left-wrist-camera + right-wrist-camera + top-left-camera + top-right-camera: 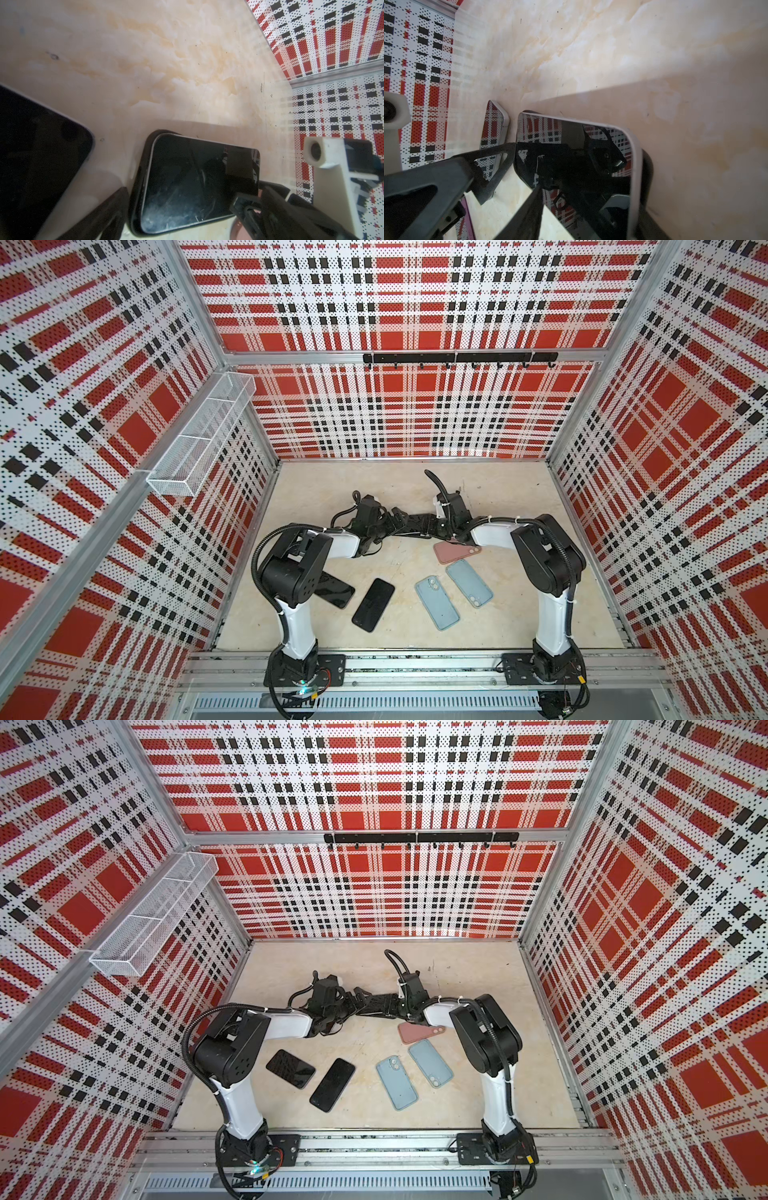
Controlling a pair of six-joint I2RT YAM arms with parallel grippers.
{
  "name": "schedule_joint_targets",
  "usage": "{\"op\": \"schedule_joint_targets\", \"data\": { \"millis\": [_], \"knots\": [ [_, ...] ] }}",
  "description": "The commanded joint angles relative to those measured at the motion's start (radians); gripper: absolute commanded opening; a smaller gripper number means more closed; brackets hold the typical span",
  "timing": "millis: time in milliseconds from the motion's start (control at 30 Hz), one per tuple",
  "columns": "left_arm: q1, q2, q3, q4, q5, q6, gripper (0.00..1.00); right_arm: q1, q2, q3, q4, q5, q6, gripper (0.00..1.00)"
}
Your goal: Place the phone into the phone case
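A black phone [197,178] with a silver edge lies screen up inside a black phone case [137,187] on the table, at the back middle in both top views [415,527]. My left gripper [182,220] is open wide, with one finger [108,214] beside the case's long edge. It reaches in from the left in a top view [388,522]. My right gripper [587,207] comes from the right [434,526] and stands open. One of its fingers [527,209] crosses the phone's corner and the other sits behind the far edge of the case [648,176].
A second phone [494,133] lies just beside the cased one. Nearer the front are two black phones [290,1068] [332,1084], two light blue cases [437,603] [469,583] and a pink case [453,551]. Plaid walls surround the table. A wire basket [199,435] hangs on the left wall.
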Motion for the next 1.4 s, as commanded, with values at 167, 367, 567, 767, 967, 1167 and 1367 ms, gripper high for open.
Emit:
{"op": "schedule_joint_targets", "data": {
  "millis": [167,367,567,767,967,1167,1367],
  "knots": [
    [-0.021,-0.034,-0.038,0.0,0.043,-0.043,0.99,0.003,-0.018,0.045,-0.257,0.166,-0.107,0.72],
    [-0.016,-0.036,-0.057,0.033,0.045,-0.061,1.0,0.002,-0.032,0.089,-0.332,0.251,-0.139,0.85],
    [-0.013,-0.033,-0.063,0.05,0.051,-0.072,1.0,0.002,-0.047,0.11,-0.368,0.291,-0.173,0.92],
    [-0.017,-0.041,-0.063,0.053,0.054,-0.074,0.97,0.002,-0.073,0.127,-0.383,0.317,-0.208,0.94],
    [-0.019,-0.046,-0.061,0.052,0.061,-0.083,0.89,0.001,-0.077,0.156,-0.441,0.371,-0.263,0.94],
    [-0.041,-0.037,-0.05,0.044,0.055,-0.092,0.81,0.001,-0.075,0.157,-0.482,0.405,-0.264,0.95],
    [-0.055,-0.031,-0.039,0.036,0.055,-0.094,0.79,0.001,-0.108,0.127,-0.478,0.42,-0.281,0.98]
  ]
}}
